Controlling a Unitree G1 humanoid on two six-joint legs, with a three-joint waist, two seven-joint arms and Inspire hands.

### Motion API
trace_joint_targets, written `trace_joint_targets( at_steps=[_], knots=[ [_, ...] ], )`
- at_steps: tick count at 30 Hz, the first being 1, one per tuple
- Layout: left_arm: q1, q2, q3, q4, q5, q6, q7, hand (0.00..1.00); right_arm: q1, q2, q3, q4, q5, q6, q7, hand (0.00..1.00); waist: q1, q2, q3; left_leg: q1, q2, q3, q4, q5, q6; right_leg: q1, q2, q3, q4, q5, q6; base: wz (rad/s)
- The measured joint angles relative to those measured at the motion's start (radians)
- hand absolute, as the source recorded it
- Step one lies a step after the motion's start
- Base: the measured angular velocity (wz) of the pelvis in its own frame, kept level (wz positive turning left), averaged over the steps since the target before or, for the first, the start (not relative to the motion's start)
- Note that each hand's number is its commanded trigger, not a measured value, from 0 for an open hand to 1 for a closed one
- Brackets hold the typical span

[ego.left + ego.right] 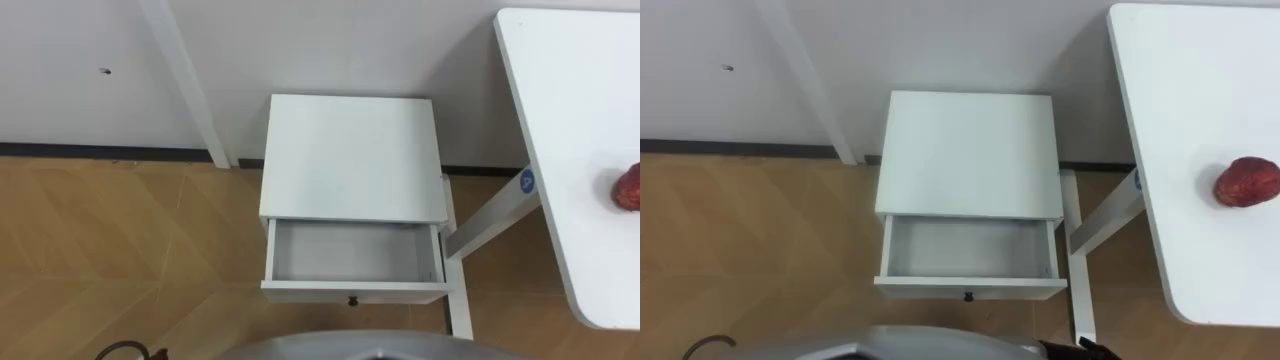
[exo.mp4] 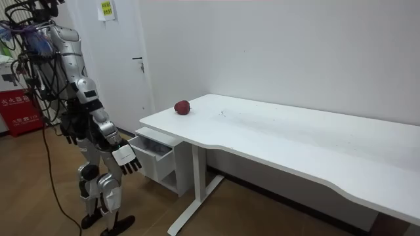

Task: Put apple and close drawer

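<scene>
Left of the cabinet (image 1: 348, 155), a wooden floor (image 1: 110, 250) is seen, bounded by a dark skirting (image 1: 80, 150) at the foot of a white wall (image 1: 60, 60). The cabinet is set against that wall, white and flat-topped. Its drawer (image 1: 345, 252) is pulled out toward the robot, so that its pale grey bottom is exposed. A small dark knob (image 1: 352, 300) is fixed at the middle of the drawer front. Right of the cabinet and higher than it, a white table (image 1: 570, 150) is placed, with its rounded end near the cabinet's right side. The apple (image 1: 1246, 181), dark red, is lying on the table near that end, well right of the cabinet and apart from the drawer.

In the room view the robot is seen standing upright before the cabinet's open front, to the room view's left of it. The left hand (image 2: 68, 134) is made out as a dark shape by the hips, on the side away from the cabinet. It is open. The right hand (image 2: 125, 160) is held low, just short of the drawer, with its fingers straight, slightly spread and touching nothing.
</scene>
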Motion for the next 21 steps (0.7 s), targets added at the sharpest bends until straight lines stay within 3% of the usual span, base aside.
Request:
trace_joint_targets(
  at_steps=[7,11,13,16,20,21],
  knots=[
    [-0.006,0.0,0.0,-0.001,-0.001,0.0,-0.003,0.0,0.0,0.0,0.0,0.0,0.004,0.0,0.001,0.0,0.001,0.0,0.0001,0.0,0.0,0.0,-0.001,0.0,0.0,-0.001,0.0,0.008,0.0,0.0,0.0,0.0],
    [-0.009,0.0,0.001,-0.003,-0.003,-0.003,-0.003,0.0,0.002,0.002,-0.01,0.0,0.083,0.004,-0.005,0.0,-0.004,-0.001,0.0,0.0,0.0,0.0,0.001,0.0,0.0,0.0,0.0,0.003,0.0,0.0,0.0,0.0],
    [-0.003,0.001,0.002,-0.004,-0.002,-0.009,-0.003,0.0,0.003,0.002,-0.054,-0.001,0.124,0.004,-0.006,0.0,-0.005,-0.002,0.0011,0.002,0.0,0.006,0.002,0.0,0.0,0.0,0.0,0.011,0.001,0.0,0.0,-0.04],
    [-0.002,0.003,0.008,-0.004,-0.003,-0.021,-0.003,0.0,0.004,0.002,-0.131,-0.004,0.307,0.005,-0.023,0.0,-0.013,0.0,0.0027,0.012,0.0,0.007,-0.003,0.0,0.0,0.004,0.001,0.016,0.001,0.0,0.0,-0.05],
    [0.005,0.01,0.07,-0.003,-0.027,-0.038,-0.002,0.0,0.011,0.002,-0.3,-0.031,0.556,0.003,-0.065,0.0,-0.055,-0.002,0.003,0.017,0.0,0.012,-0.007,0.0,0.0,0.003,0.001,0.016,-0.001,0.0,0.0,-0.02],
    [0.012,0.012,0.09,-0.003,-0.032,-0.045,0.002,0.0,0.01,0.001,-0.351,-0.037,0.622,-0.002,-0.082,0.0,-0.06,-0.005,-0.0005,0.018,0.0,0.018,-0.007,0.0,0.0,0.002,0.002,0.02,-0.002,0.0,0.0,-0.09]
  ],
)
